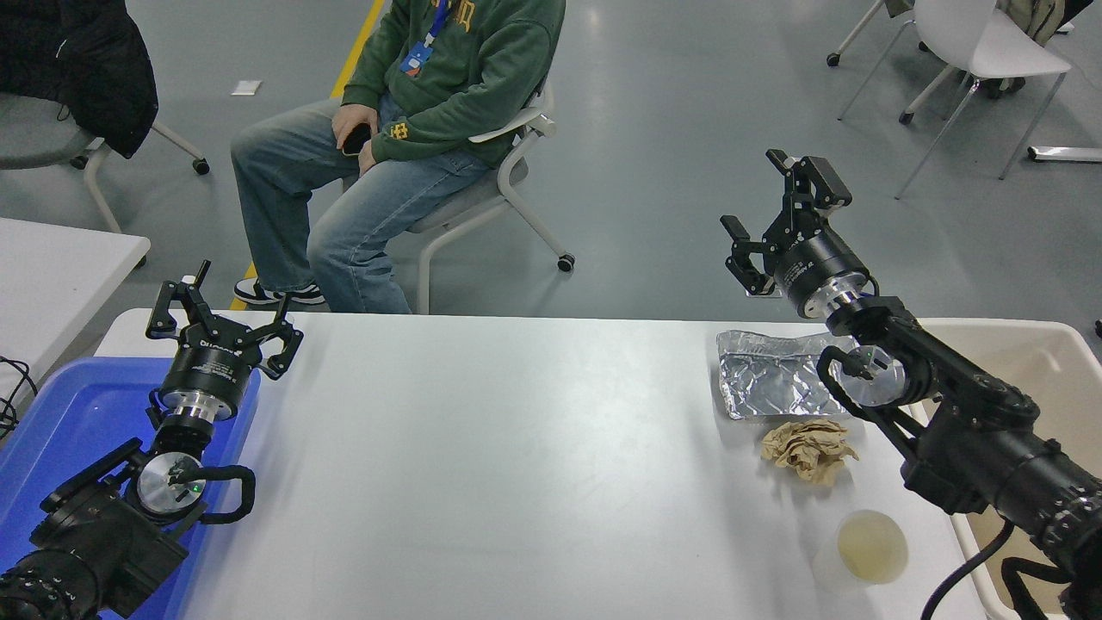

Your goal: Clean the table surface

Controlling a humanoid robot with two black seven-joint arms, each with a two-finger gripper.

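Litter sits at the right end of the table, a wide white top whose long axis runs left to right across the view: a crumpled foil sheet at the far edge, a wad of brown paper just nearer, and a clear cup of yellowish liquid near the front edge. Right gripper hangs raised beyond the table's far edge, jaws spread and holding nothing; all three pieces lie below it and back toward the robot, the foil closest, the cup farthest. Right arm is plainly the nearer one, its forearm crossing over the foil's right end and hiding part of it. Left gripper is parked at the far left corner, also spread and empty, above a blue tray, well apart from the litter. A beige bin stands just beyond the table's right end, largely covered by the arm and cut off by the frame. How high the right gripper rides above the surface is hard to judge. A person sits on a chair past the far side.
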